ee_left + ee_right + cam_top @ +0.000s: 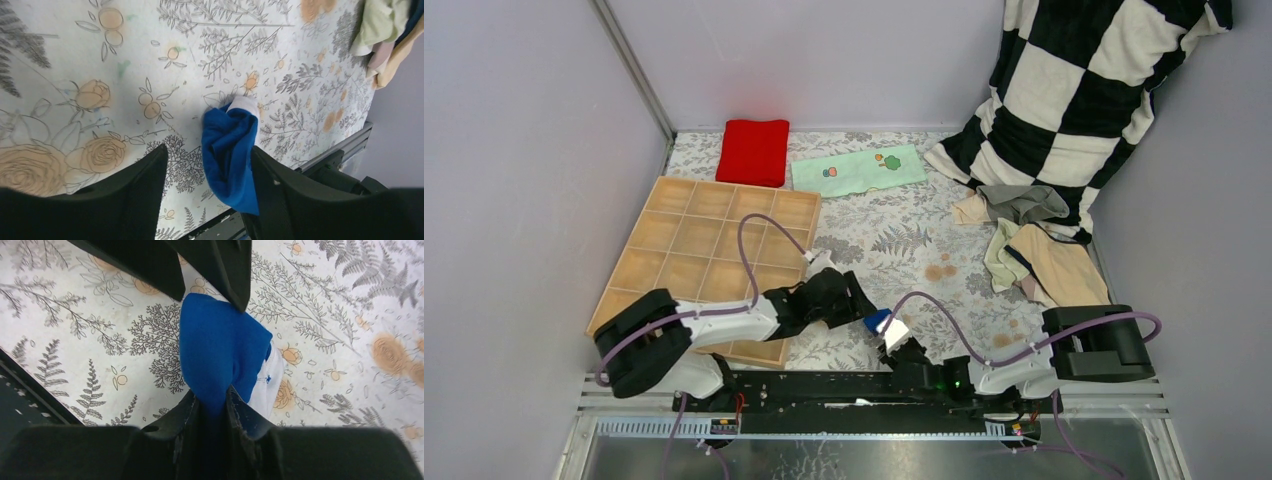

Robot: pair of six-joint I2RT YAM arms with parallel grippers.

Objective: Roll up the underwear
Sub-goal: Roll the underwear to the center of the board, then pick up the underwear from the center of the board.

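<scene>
- Across the whole field: a counter (894,240) covered by a pale cloth printed with ferns, branches and orange roses, walled on three sides by plain grey panels.
- Far right corner: a large black-and-white checked fabric (1084,90), draped from the wall down onto the counter.
- Left side: a shallow wooden tray (694,240) divided into square compartments, lying flat at a slight angle.
- Right side, at the foot of the checked fabric: a loose heap of underwear (1034,240), with grey, pale green and tan pieces overlapping; a dark strip shows between the green and tan pieces.
- Far edge, centre: a flat mint-green cloth with cartoon prints (856,170), just beside a folded red cloth (754,150), which touches the tray's far edge.
- Near edge, centre: the left gripper (209,152), its black fingers spread wide on either side of a bunched piece of blue underwear with a white band (220,340); the fabric leans against one finger and stands apart from the other.
- Opposite it: the right gripper (212,395), pressed together and pinching the near end of the blue underwear.
- The blue underwear is bunched into a narrow bundle between the two grippers, well apart from the heap.
</scene>
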